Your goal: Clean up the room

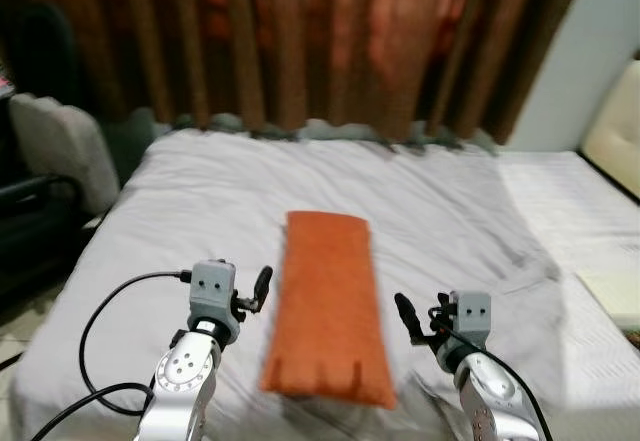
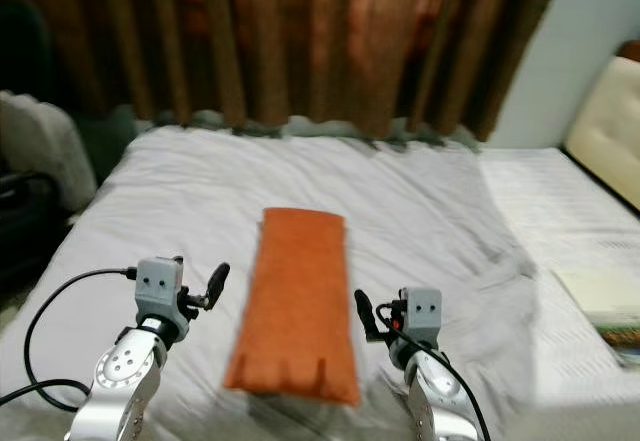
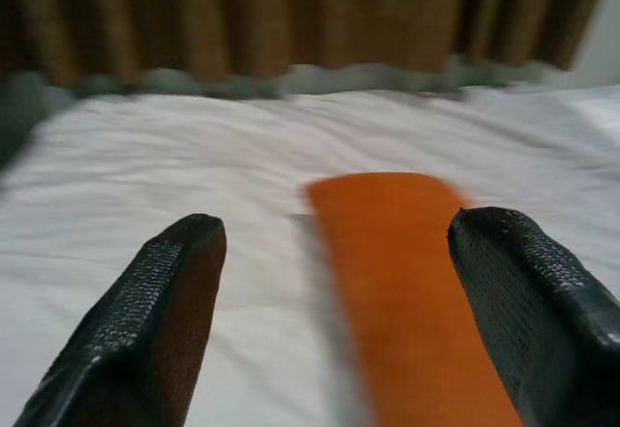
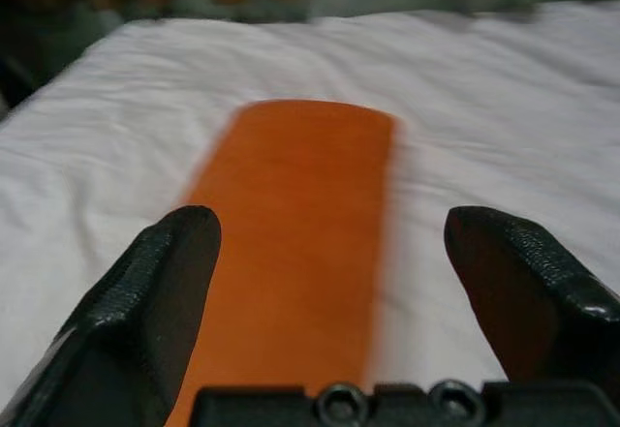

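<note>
A long orange folded cloth (image 1: 328, 306) lies flat on the grey-white sheet of the bed (image 1: 200, 201), its near end with small dark marks close to the bed's front edge. My left gripper (image 1: 258, 291) is raised just left of the cloth and stands open, with nothing between its fingers (image 3: 165, 301). On the cloth's right side my right gripper (image 1: 405, 316) is also open and empty. In the right wrist view the cloth (image 4: 291, 224) lies ahead between the two black fingers (image 4: 165, 282). The views are somewhat blurred.
Brown-orange curtains (image 1: 300, 41) hang behind the bed. A grey cushioned seat (image 1: 60, 146) and a dark chair (image 1: 30, 231) stand at the left. A pale book (image 1: 612, 296) lies on the bed's right side, beside a cream padded headboard (image 1: 615, 126).
</note>
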Robot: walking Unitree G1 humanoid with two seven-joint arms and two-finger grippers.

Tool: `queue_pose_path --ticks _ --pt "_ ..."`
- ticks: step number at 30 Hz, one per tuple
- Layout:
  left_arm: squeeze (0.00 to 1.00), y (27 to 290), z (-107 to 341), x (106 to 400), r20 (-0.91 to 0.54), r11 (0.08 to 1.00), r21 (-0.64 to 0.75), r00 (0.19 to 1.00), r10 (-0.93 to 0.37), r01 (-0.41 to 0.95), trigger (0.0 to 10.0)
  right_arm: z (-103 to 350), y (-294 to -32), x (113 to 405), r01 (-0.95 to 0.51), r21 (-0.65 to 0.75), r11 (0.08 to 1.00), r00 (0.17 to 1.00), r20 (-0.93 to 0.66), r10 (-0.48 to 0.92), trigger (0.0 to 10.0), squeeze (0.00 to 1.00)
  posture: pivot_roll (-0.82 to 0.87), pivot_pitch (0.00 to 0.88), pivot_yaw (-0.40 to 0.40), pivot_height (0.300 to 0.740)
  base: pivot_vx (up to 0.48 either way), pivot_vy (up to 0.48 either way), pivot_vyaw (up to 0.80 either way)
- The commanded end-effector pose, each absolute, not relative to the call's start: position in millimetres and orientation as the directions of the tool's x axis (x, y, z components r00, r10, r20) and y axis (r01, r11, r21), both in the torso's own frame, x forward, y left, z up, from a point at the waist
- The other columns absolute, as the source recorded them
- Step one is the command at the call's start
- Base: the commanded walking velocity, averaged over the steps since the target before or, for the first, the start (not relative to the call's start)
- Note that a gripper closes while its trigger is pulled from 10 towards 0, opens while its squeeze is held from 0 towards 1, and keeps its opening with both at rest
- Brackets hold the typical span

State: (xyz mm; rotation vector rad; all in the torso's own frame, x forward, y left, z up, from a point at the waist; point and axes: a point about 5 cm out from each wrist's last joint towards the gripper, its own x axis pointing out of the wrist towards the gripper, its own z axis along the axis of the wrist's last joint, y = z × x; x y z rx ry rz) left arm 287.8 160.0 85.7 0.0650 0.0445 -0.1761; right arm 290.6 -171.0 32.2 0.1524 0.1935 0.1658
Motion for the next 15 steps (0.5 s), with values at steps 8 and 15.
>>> queue_pose_path --ticks 8,15 --pt "0.0 160.9 79.1 292.7 -0.102 0.982 0.101 0.984 -0.147 0.157 10.0 35.4 -164.0 295.5 -0.175 0.164 0.971 0.964 -0.17 0.202 10.0 0.0 0.1 0.0 -0.091 0.74 0.289 0.0 -0.49" --pt "0.0 158.4 79.8 291.6 -0.088 0.981 0.098 0.984 -0.156 0.165 10.0 36.4 -162.4 296.2 -0.175 0.166 0.97 0.965 -0.165 0.203 10.0 0.0 0.1 0.0 -0.091 0.74 0.245 0.0 0.0"
